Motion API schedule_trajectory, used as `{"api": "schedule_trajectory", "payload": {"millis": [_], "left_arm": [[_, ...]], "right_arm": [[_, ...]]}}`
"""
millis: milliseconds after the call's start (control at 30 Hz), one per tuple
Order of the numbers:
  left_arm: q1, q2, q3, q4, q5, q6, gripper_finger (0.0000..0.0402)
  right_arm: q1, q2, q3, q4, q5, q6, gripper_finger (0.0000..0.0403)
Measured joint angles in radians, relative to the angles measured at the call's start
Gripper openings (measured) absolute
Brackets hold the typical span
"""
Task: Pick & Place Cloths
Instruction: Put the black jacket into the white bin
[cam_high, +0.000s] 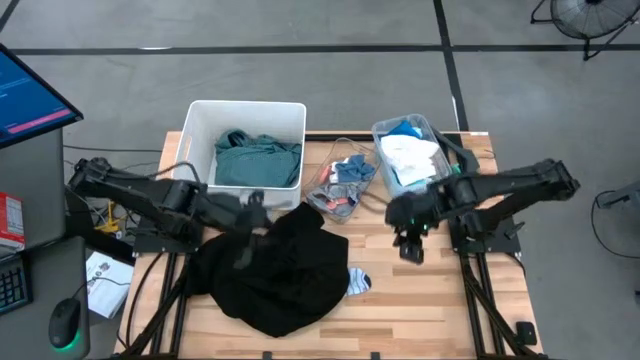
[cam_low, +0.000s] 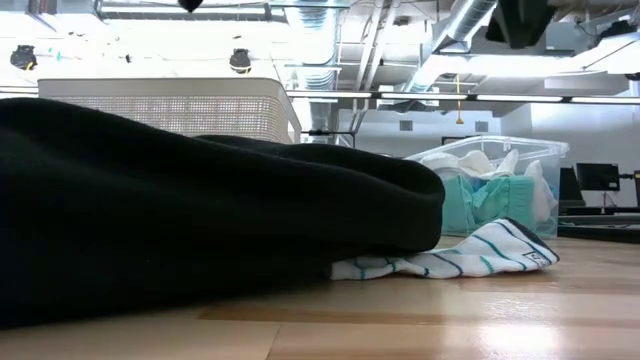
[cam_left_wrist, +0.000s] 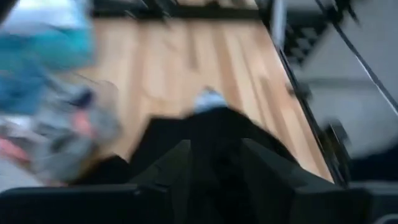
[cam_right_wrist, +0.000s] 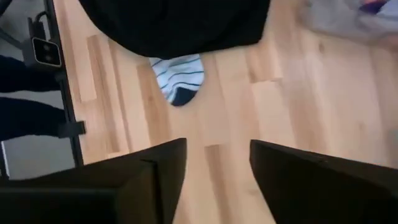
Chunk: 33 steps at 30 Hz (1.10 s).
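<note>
A large black garment (cam_high: 280, 270) lies spread on the wooden table and fills the low view's left (cam_low: 180, 220). A white sock with teal stripes (cam_high: 358, 283) lies against its right edge, flat on the wood (cam_right_wrist: 179, 78). My left gripper (cam_high: 252, 207) is above the garment's far left edge. In the blurred left wrist view its fingers stand apart (cam_left_wrist: 216, 168) with black cloth (cam_left_wrist: 211, 124) showing between them. My right gripper (cam_high: 411, 250) is open over bare wood, right of the sock (cam_right_wrist: 217, 168). A teal-green shirt (cam_high: 255, 158) lies in the white bin. My left gripper comes slanting down from the table's left high over the black garment's far left edge (cam_high: 262, 218). Its fingers do not touch the garment.
The white bin (cam_high: 245, 105) stands at the far left. A clear bin of small pieces (cam_high: 345, 185) stands at the far middle. A clear bin with white and cyan cloths (cam_high: 405, 128) stands at the far right. Bare wood (cam_high: 430, 300) lies near right.
</note>
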<state>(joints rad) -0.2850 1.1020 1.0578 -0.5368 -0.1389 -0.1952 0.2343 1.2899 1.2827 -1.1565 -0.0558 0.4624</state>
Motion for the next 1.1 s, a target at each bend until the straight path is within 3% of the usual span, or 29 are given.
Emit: {"api": "schedule_trajectory", "payload": {"millis": [200, 333, 433, 633, 933, 1000, 1100], "left_arm": [[-0.105, 0.041, -0.091, 0.021, 0.042, 0.038, 0.0195], [-0.115, 0.077, -0.181, 0.089, -0.012, 0.036, 0.0248], [-0.114, 0.120, -0.263, 0.250, -0.068, 0.019, 0.0279], [-0.109, 0.251, -0.405, 0.593, -0.075, 0.007, 0.0305], [-0.098, 0.512, -0.489, 0.688, -0.133, -0.075, 0.0287], [-0.096, 0.545, -0.484, 0.700, -0.136, -0.136, 0.0258], [-0.095, 0.557, -0.485, 0.694, -0.142, -0.226, 0.0169]], "right_arm": [[0.158, 0.072, 0.000, 0.076, 0.038, 0.208, 0.0225], [0.227, 0.129, 0.000, 0.115, 0.038, 0.300, 0.0245], [0.266, 0.169, 0.000, 0.134, 0.038, 0.340, 0.0248], [0.313, 0.256, 0.001, 0.169, 0.037, 0.385, 0.0249], [0.323, 0.335, 0.000, 0.228, 0.030, 0.388, 0.0249], [0.325, 0.335, 0.000, 0.237, 0.029, 0.401, 0.0248], [0.328, 0.334, 0.000, 0.245, 0.030, 0.418, 0.0238]]}}
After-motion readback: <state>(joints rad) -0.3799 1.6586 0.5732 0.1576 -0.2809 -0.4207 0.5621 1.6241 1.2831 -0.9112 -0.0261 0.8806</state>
